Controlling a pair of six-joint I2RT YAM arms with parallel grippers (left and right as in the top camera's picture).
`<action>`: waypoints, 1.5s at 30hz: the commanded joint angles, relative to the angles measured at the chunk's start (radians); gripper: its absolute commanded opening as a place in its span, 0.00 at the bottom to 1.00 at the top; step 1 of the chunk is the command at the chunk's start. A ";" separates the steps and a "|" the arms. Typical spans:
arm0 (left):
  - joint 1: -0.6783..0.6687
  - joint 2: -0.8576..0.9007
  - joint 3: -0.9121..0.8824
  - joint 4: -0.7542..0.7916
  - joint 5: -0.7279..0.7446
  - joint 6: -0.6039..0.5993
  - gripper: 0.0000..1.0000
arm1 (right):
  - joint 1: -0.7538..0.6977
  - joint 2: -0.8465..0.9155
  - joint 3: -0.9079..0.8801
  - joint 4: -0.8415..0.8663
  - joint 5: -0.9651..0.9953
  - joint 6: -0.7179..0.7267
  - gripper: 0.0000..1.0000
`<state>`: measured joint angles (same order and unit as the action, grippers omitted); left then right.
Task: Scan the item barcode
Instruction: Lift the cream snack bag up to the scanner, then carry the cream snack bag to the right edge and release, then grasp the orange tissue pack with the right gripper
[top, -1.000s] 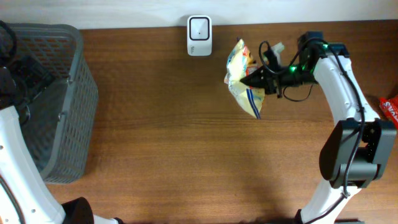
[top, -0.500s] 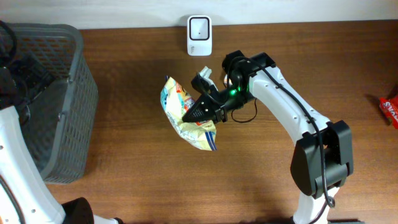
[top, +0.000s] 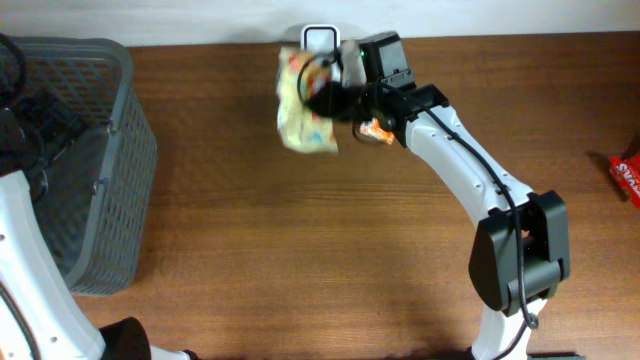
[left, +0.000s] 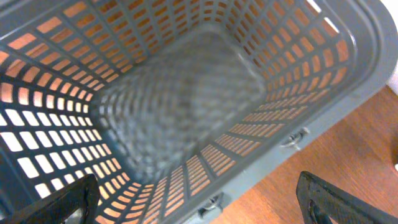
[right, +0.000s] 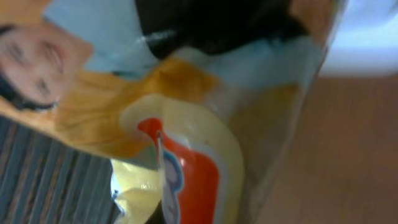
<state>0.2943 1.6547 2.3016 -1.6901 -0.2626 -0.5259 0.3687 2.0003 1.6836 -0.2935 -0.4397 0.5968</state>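
The brown wooden table (top: 300, 250) carries a grey mesh basket (top: 120, 150) at left, a white barcode scanner (top: 320, 36) at top centre, and a red packet (top: 627, 175) at the right edge.

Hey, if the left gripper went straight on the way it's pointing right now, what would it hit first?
Probably the floor of the grey mesh basket: the open left gripper looks down into it at a slant, and nothing shows inside. How far off the floor lies is unclear.

The right gripper (top: 322, 88) has swung the snack bag (top: 301, 108) up to the scanner (top: 321, 37); earlier it hung lower.
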 joint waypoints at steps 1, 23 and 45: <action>0.002 -0.005 0.003 0.002 -0.003 -0.012 0.99 | -0.002 0.019 0.023 0.255 0.457 0.296 0.04; 0.002 -0.005 0.003 0.002 -0.003 -0.012 0.99 | -0.650 -0.032 0.024 -0.120 0.707 -0.012 0.04; 0.002 -0.005 0.003 0.002 -0.003 -0.012 0.99 | -0.809 -0.146 0.070 -0.425 -0.256 -0.336 0.95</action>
<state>0.2943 1.6531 2.3009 -1.6875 -0.2623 -0.5289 -0.5831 1.7882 1.7653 -0.6476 -0.5556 0.4103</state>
